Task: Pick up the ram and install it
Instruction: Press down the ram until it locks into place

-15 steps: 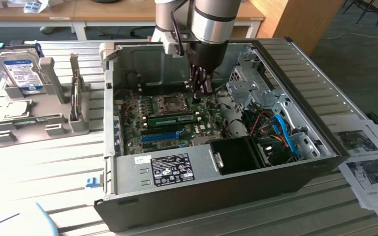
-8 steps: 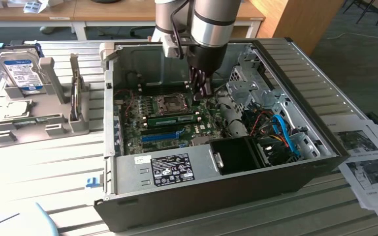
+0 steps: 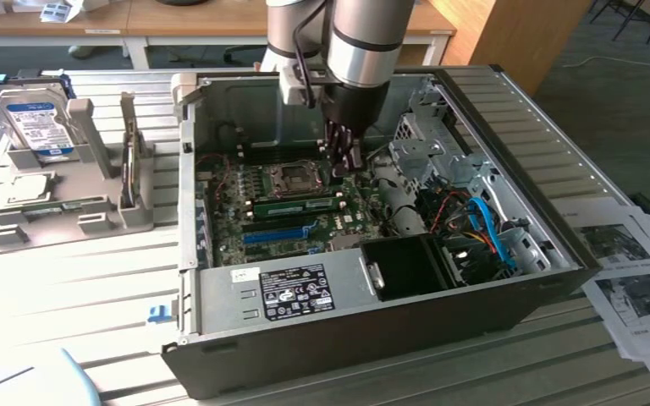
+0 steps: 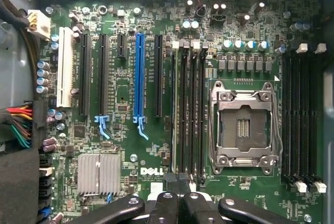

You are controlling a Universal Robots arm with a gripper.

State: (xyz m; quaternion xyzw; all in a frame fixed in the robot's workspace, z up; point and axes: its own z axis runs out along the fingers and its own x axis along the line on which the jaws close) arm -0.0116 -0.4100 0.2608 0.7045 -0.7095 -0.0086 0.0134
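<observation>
A pale slatted table [image 3: 88,279] carries an open computer case [image 3: 393,330] lying on its side, and the arm reaches down into it. The claw [image 3: 344,156] [image 4: 179,182] hangs low over the motherboard [image 4: 130,145] with its two dark fingers [image 4: 171,181] drawn together, and I can see nothing between them. Right under the tips is the end of a bank of long black slots [image 4: 194,114]. The ram [image 3: 299,204], a green stick, lies along that bank just beside the claw, down at slot level, though I cannot tell if it is fully seated. On one side of the bank sits the bare metal processor socket [image 4: 242,127]. On the other side, a little further from the claw, is the long blue slot [image 4: 139,78]. Well away from the claw, outside the case, a hard drive [image 3: 31,123] stands in a grey rack [image 3: 77,216]. Printed sheets [image 3: 636,262] lie past the case's opposite side
</observation>
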